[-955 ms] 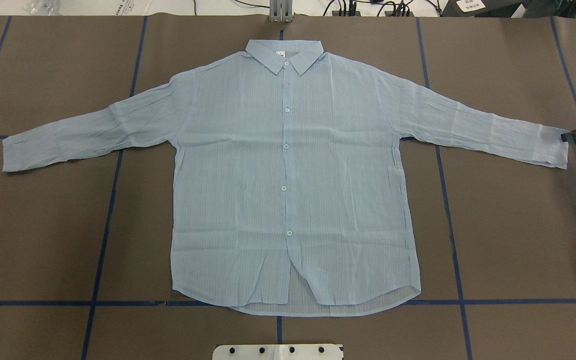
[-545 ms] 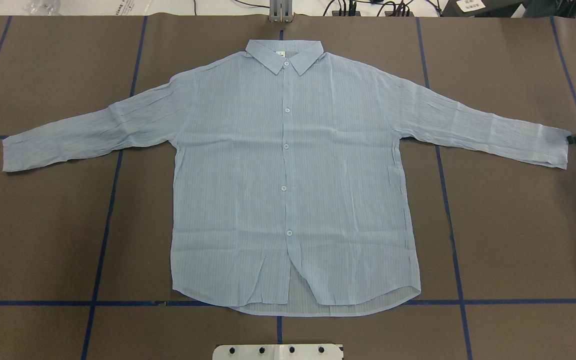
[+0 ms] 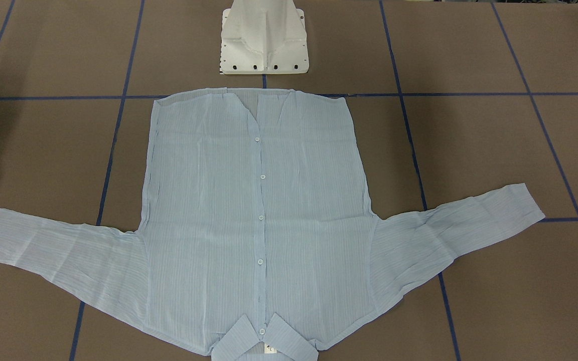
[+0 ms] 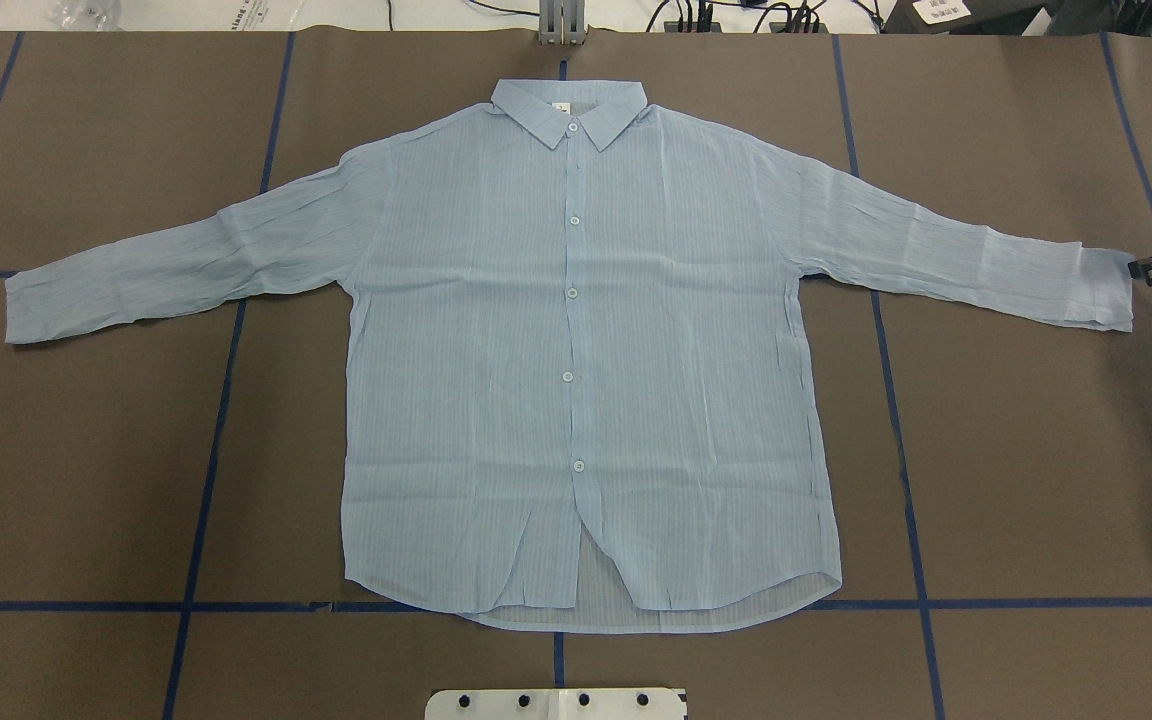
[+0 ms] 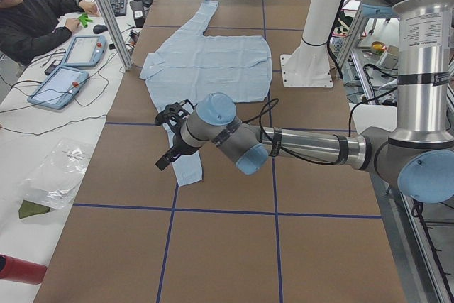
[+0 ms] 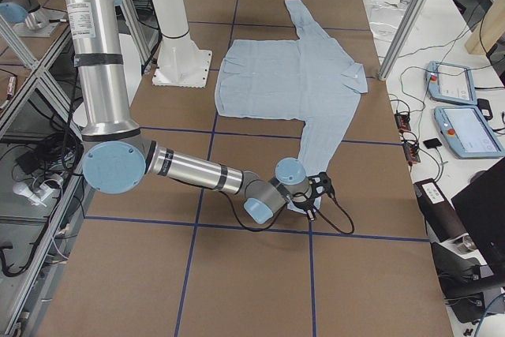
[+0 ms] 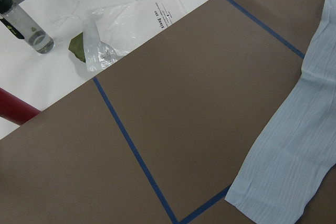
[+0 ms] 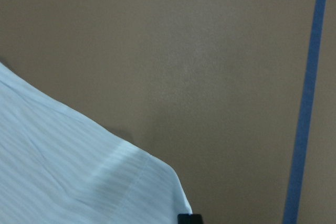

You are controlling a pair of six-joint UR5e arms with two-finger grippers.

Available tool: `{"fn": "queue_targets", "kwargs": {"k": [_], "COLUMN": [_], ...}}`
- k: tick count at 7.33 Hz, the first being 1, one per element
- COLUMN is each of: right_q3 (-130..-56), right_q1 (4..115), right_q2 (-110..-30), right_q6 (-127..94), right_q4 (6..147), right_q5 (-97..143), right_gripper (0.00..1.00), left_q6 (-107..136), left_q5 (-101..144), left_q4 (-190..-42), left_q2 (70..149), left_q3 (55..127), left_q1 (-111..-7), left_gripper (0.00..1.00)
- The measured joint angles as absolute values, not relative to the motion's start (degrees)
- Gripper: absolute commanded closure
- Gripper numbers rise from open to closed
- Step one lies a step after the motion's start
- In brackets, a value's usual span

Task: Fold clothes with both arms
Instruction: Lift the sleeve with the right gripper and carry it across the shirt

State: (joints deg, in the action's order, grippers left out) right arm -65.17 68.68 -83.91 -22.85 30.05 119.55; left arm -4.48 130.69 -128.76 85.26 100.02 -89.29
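shirt: the light blue striped shirt (image 4: pixel 576 350) lies flat, front up and buttoned, on the counter (image 4: pixel 1016 450); in the overhead view its collar (image 4: pixel 569 110) points to 12 o'clock and its hem to 6 o'clock.
sleeves: spread wide, one towards 9 o'clock and one towards 3 o'clock, both finely wrinkled and sloping a little towards the hem.
buttons: a row of small white buttons (image 4: pixel 572 292) runs down the middle; below the lowest one the two front panels part.
neck label: a small white neck label (image 3: pixel 270 349) shows inside the collar.
right pincer: the right pincer (image 4: pixel 1144 270) sits at the 3 o'clock edge of the overhead view, at the end of the cuff (image 4: pixel 1101 295) on that side. the right wrist view shows one black fingertip (image 8: pixel 189 219) at the cuff's corner. it is clenched on the cloth.
left pincer: the left pincer (image 5: pixel 163 138) shows only in the left-end view, over the other sleeve near its end. it is open.
counter: covered in brown paper with a grid of blue tape lines (image 4: pixel 206 450).
base: a white pedestal (image 3: pixel 264 40) stands just beyond the hem.
surroundings: a person (image 5: pixel 35 12) sits at a side desk; a plastic bag (image 7: pixel 113 30) and a bottle (image 7: pixel 23 22) lie on a white surface past the counter's edge.
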Motion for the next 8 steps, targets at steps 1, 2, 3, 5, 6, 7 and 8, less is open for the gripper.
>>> {"fn": "queue_targets", "kwargs": {"k": [1, 2, 3, 5, 6, 7, 8], "right_q3": [-66.8, -68.4, -69.4, -72.1, -75.0, -80.0, -86.1], "right_q1": [68.9, 69.0, 69.1, 69.1, 69.2, 69.2, 69.1], "right_q2": [-83.8, -83.7, -83.6, -83.5, -83.5, -83.5, -83.4], "right_q6": [-23.3, -24.3, -25.0, -26.8, -29.4, -31.7, -33.7], "right_q4": [30.1, 30.2, 30.3, 31.1, 33.2, 37.9, 44.6], "right_q5": [119.7, 119.7, 119.8, 119.8, 119.9, 120.0, 120.0], "right_gripper": [1.00, 1.00, 1.00, 1.00, 1.00, 1.00, 1.00], "left_q6": [-4.5, -4.5, -4.5, -4.5, -4.5, -4.4, -4.4], "left_q5": [130.7, 130.7, 130.7, 130.7, 130.7, 130.7, 130.7], "left_q4": [-128.8, -128.8, -128.8, -128.8, -128.8, -128.8, -128.8], "left_q2": [85.3, 85.3, 85.3, 85.3, 85.3, 85.3, 85.3], "left_q3": [100.0, 100.0, 100.0, 100.0, 100.0, 100.0, 100.0], "left_q1": [-89.3, -89.3, -89.3, -89.3, -89.3, -89.3, -89.3], "left_gripper": [0.00, 0.00, 0.00, 0.00, 0.00, 0.00, 0.00]}}
